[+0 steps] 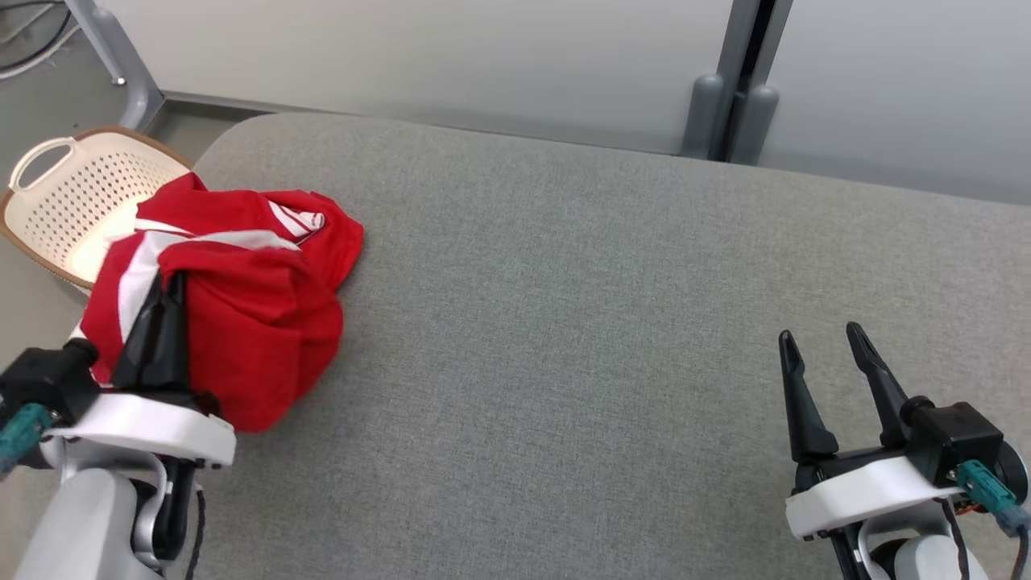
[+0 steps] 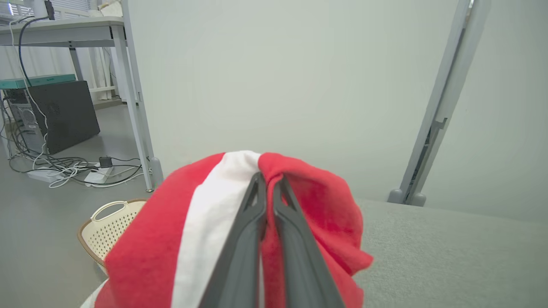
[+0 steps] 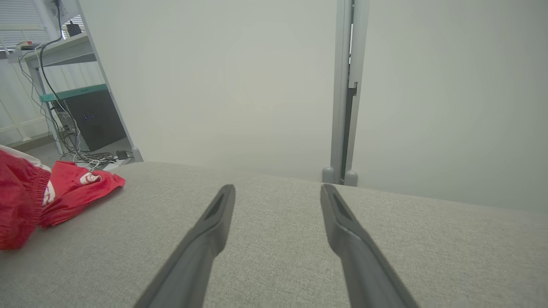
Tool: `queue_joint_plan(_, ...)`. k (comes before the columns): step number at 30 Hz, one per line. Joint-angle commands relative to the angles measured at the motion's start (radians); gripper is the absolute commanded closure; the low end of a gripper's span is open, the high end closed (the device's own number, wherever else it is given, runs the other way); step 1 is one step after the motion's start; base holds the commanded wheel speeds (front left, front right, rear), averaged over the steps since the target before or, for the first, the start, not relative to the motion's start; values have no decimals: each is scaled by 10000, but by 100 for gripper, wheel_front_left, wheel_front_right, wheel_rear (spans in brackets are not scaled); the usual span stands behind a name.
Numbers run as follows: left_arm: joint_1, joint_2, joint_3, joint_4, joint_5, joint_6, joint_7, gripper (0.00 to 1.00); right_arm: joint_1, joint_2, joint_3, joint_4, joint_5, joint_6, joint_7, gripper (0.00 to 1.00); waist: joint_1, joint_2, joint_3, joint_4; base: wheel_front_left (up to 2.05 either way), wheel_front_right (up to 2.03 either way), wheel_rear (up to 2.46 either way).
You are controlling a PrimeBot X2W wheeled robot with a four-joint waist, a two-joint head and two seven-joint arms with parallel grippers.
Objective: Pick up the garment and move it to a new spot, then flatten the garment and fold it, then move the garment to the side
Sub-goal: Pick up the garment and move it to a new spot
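The garment (image 1: 258,314) is red with white stripes, bunched in a heap at the left end of the grey padded surface (image 1: 580,322). My left gripper (image 1: 171,283) is shut on a fold of it, and the cloth rises over the fingertips. In the left wrist view the two fingers (image 2: 250,239) pinch the red and white cloth (image 2: 205,231) together. My right gripper (image 1: 821,342) stands open at the lower right, above bare surface, with nothing between its fingers (image 3: 214,222). The right wrist view shows the garment (image 3: 51,192) far off to the left.
A cream perforated basket (image 1: 76,201) sits on the floor beyond the surface's left end. Pale partition panels with a grey post (image 1: 737,89) stand behind the surface. A desk, a dark computer case (image 2: 64,113) and loose cables lie on the floor further left.
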Motion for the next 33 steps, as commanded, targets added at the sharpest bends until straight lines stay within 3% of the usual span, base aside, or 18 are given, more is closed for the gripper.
queue_joint_plan(1,335,-43,-122,-574,158,35,-44,100,154,-29,28,-47,51,-2,-27,0,0,0,-337,-103,0,0,0)
queue_joint_plan(9,835,-188,-848,-1930,253,-150,474,100,111,-32,294,-308,144,-2,-21,0,0,0,-282,-892,0,0,0)
queue_joint_plan(20,-423,-623,-2506,-2375,362,-525,1048,100,-375,-29,469,-683,284,-2,-308,0,0,0,1185,-3341,0,0,0)
queue_joint_plan(26,-1194,-570,-4118,-2428,514,-624,1392,100,-296,-21,413,-502,680,-2,-859,0,0,0,2030,-4517,0,0,0)
queue_joint_plan(33,-1270,-166,-5725,-1872,488,-616,1500,100,-404,-26,625,-117,1042,-2,-1306,0,0,0,2293,-4955,0,0,0)
